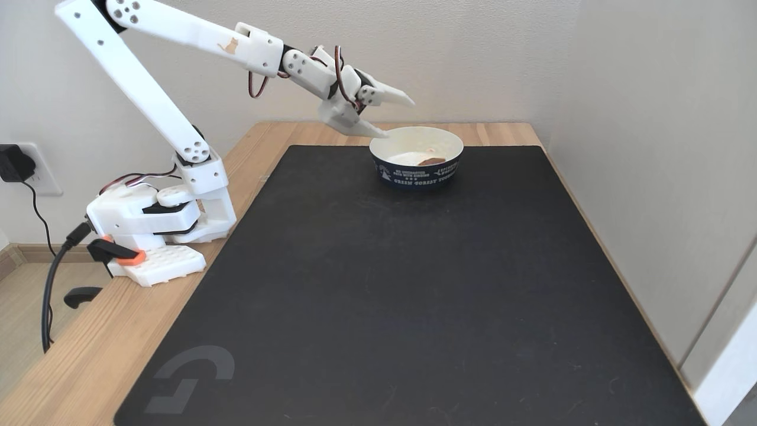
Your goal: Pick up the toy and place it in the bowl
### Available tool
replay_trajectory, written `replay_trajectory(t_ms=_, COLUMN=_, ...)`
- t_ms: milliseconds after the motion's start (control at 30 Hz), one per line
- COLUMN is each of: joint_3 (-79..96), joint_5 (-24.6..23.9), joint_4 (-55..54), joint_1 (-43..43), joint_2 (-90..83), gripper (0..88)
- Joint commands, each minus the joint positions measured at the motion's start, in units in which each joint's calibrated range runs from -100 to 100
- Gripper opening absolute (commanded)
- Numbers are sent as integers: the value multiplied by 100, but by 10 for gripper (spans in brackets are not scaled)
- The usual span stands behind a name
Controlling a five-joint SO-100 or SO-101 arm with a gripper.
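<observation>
In the fixed view, the white arm (pixel 148 100) is seen rising from its base (pixel 157 228) at the left edge of the wooden table (pixel 89 349), then bending over and reaching to the right toward the far end of the table. The base is clamped to the table edge by an orange and black clamp (pixel 115 253), and a black cable (pixel 50 296) is seen running down from it past the table's left side. The gripper (pixel 400 117) is held in the air just to the left of the bowl (pixel 417 174), with its jaws spread apart and nothing between them: the upper finger (pixel 395 93) is pointed to the right above the bowl's rim, and the lower finger tip (pixel 372 130) is seen close to the rim at the bowl's left side. The bowl is stood upright on the far part of a black mat (pixel 384 296) that covers most of the table; its outside is dark navy with white lettering and its inside is white. The toy (pixel 432 160) is seen lying inside the bowl, on the white bottom toward the right, as a small reddish-brown shape partly hidden by the near wall. A pale logo (pixel 188 376) is printed at the mat's near left corner. A black plug (pixel 13 164) is seated in a wall socket at the far left.
</observation>
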Motion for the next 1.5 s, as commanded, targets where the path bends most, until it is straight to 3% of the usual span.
replay_trajectory(t_ms=0, joint_3=-57, joint_5=-23, joint_4=-85, joint_1=107, joint_2=-290, gripper=239)
replay_trajectory(t_ms=67, joint_3=-147, joint_5=-23, joint_4=-76, joint_1=333, joint_2=-348, gripper=184)
replay_trajectory(t_ms=100, joint_3=-147, joint_5=24, joint_4=42, joint_1=668, joint_2=-732, gripper=92)
replay_trajectory(t_ms=167, joint_3=-66, joint_5=29, joint_4=322, joint_1=1119, joint_2=-1299, gripper=12)
replay_trajectory(t_ms=333, joint_3=1169, joint_5=113, joint_4=474, joint_1=2801, joint_2=-3100, gripper=24)
replay_trajectory(t_ms=433, joint_3=2485, joint_5=802, joint_4=474, joint_1=3403, joint_2=-4408, gripper=28)
replay_trajectory(t_ms=567, joint_3=3828, joint_5=1094, joint_4=703, joint_1=3788, joint_2=-6017, gripper=30)
replay_trajectory(t_ms=833, joint_3=4738, joint_5=1094, joint_4=2887, joint_1=4047, joint_2=-8077, gripper=29)
replay_trajectory(t_ms=1167, joint_3=4801, joint_5=1058, joint_4=3802, joint_1=3863, joint_2=-7960, gripper=25)
replay_trajectory(t_ms=1467, joint_3=4801, joint_5=1094, joint_4=3810, joint_1=3788, joint_2=-7960, gripper=24)
